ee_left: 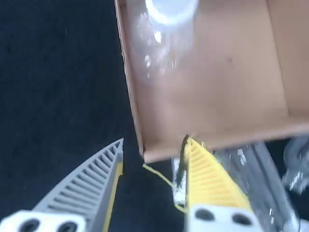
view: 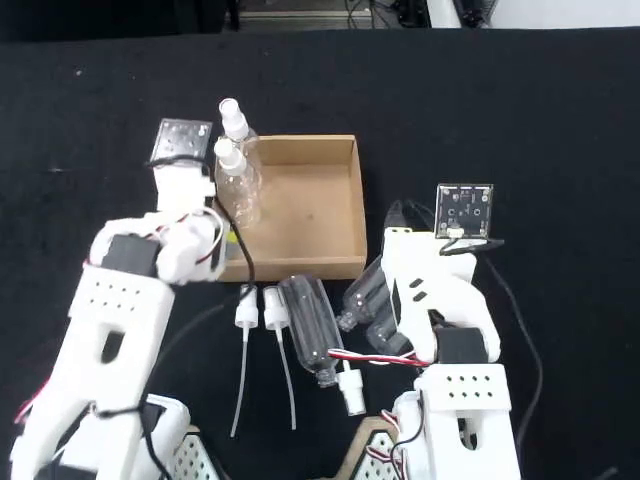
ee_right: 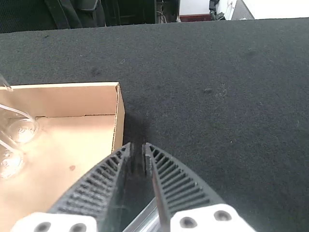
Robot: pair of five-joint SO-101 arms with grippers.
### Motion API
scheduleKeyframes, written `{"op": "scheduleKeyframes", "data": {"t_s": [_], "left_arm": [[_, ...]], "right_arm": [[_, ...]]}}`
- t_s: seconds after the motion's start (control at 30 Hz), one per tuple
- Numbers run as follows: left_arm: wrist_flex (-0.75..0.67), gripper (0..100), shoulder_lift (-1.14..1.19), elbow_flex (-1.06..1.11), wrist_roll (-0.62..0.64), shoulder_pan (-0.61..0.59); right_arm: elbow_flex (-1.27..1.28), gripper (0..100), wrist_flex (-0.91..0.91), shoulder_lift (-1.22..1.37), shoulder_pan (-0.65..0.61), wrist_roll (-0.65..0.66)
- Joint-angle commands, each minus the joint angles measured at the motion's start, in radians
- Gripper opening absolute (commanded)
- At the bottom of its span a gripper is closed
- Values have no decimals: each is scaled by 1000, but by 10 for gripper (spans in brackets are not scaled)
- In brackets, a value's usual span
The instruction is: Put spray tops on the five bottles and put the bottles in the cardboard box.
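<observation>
The cardboard box [view: 310, 205] sits mid-table. Two clear bottles with white spray tops stand inside along its left wall, one at the back [view: 234, 122] and one in front of it [view: 237, 182]. Three clear bottles lie in front of the box: a long one [view: 308, 322] and two by the right arm [view: 362, 293]. Two loose spray tops [view: 247, 308] with long tubes lie left of them, and a third [view: 352, 388] lies by the long bottle's neck. My left gripper [ee_left: 154, 142] is open, straddling the box's front-left corner [ee_left: 145, 153]. My right gripper [ee_right: 137, 146] is shut and empty, just right of the box's right wall [ee_right: 117, 121].
Black cloth covers the table [view: 520, 110], with open room behind and to the right of the box. Both arm bases stand at the near edge, and cables trail around the lying bottles.
</observation>
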Motion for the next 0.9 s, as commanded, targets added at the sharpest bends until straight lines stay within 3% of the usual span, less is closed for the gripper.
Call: {"op": "scheduleKeyframes", "data": {"t_s": [0.0, 0.1, 0.23, 0.33, 0.57, 0.7, 0.87], "left_arm": [[120, 181, -140, -64, -104, 2], [201, 181, -170, -64, -227, 68], [336, 182, -170, -64, -443, 246], [365, 182, -167, -62, -502, 377], [299, 219, 86, -90, -514, 492], [258, 266, 261, -209, -420, 498], [278, 263, 290, -331, -381, 539]], "right_arm": [[-10, 28, -29, -27, 20, 3], [-15, 28, -29, -28, 35, 8], [-39, 28, -25, -28, 109, 3], [-77, 28, -20, -28, 181, 2], [-200, 29, 155, -28, 423, 11], [-209, 29, 255, -28, 549, 11], [-124, 29, 262, -28, 640, 11]]}}
